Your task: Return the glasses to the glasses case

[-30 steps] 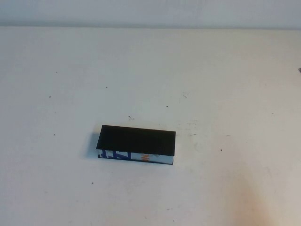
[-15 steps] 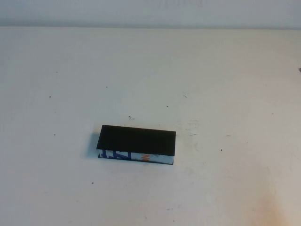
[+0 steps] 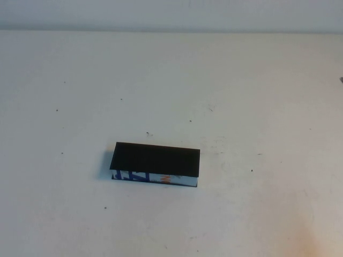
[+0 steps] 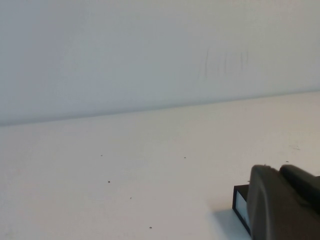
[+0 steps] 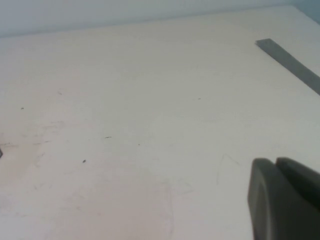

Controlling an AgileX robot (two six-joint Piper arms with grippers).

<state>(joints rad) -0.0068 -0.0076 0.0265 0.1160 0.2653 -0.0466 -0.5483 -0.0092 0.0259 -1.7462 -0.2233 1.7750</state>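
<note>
The glasses case (image 3: 156, 164) lies on the white table, a little left of centre and toward the front. Its flat black lid is down and its white front edge with blue and orange print faces me. The glasses do not show in any view. Neither arm shows in the high view. My left gripper (image 4: 277, 170) is shut and empty, and a corner of the case (image 4: 241, 206) shows just past its fingers. My right gripper (image 5: 275, 162) is shut and empty over bare table, away from the case.
A grey flat strip (image 5: 290, 62) lies on the table near its right edge, and its tip shows in the high view (image 3: 341, 80). A pale wall runs along the table's far edge (image 3: 171, 30).
</note>
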